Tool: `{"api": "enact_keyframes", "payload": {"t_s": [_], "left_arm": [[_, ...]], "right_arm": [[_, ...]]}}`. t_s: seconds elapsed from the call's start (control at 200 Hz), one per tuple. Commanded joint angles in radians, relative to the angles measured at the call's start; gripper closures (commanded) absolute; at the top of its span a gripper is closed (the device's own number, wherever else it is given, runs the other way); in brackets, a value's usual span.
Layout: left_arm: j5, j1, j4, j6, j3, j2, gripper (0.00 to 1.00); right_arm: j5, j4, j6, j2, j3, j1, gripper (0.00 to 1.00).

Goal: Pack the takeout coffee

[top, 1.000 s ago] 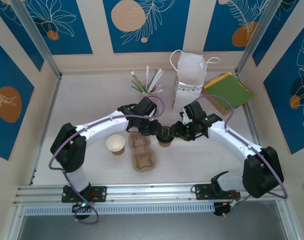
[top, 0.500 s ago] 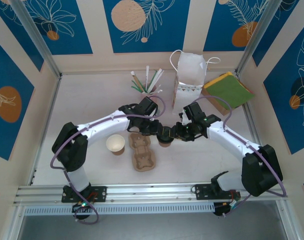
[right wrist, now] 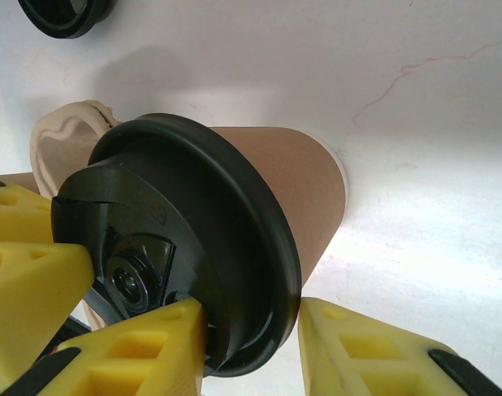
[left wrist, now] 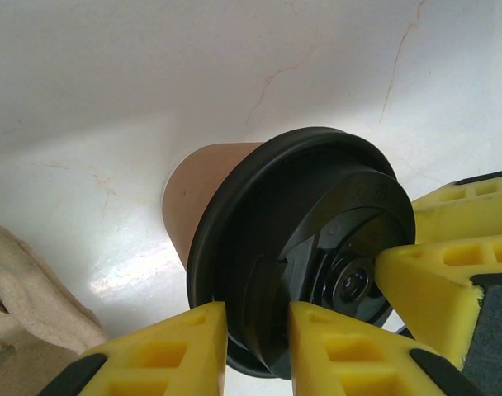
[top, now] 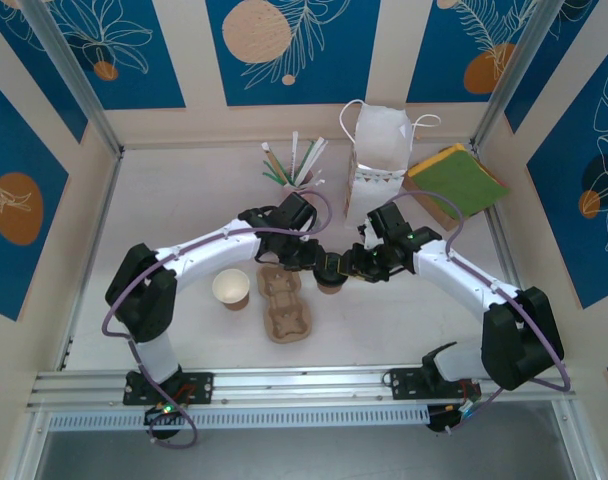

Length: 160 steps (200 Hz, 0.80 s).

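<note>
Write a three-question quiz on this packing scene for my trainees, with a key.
1. True or false: the takeout coffee already sits in a slot of the cardboard tray.
2. Pick one. What lies between each arm's jaws in the wrist views? A) the rim of the coffee's black lid; B) a straw; C) a bag handle.
3. In the top view, on which side of the tray stands the lidless cup?

Key
1. False: it stands on the table, just right of the tray.
2. A.
3. Left.
</note>
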Motion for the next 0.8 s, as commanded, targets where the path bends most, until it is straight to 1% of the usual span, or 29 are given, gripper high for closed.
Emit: {"api": "enact_keyframes", "payload": {"t_s": [0.0, 0.22, 0.61, 0.795], "left_arm": [[-0.021, -0.008, -0.071, 0.028, 0.019, 0.027, 0.76], [-0.025, -0.008, -0.078, 0.034, 0.024, 0.028, 0.77], [-0.020, -0.009, -0.082, 0.035, 0.034, 0.036, 0.77], [-0.019, -0.008, -0.091, 0.036, 0.040, 0.047, 0.77]], "right_arm": [[0.011, -0.063, -0.021, -0.002, 0.042, -0.005, 0.65], [-0.001, -0.057, -0.017, 0.003, 0.088, -0.020, 0.62], [-0.012, -0.013, -0.048, 0.140, 0.145, -0.043, 0.63], [-0.009, -0.008, -0.041, 0.172, 0.127, -0.044, 0.68]]}}
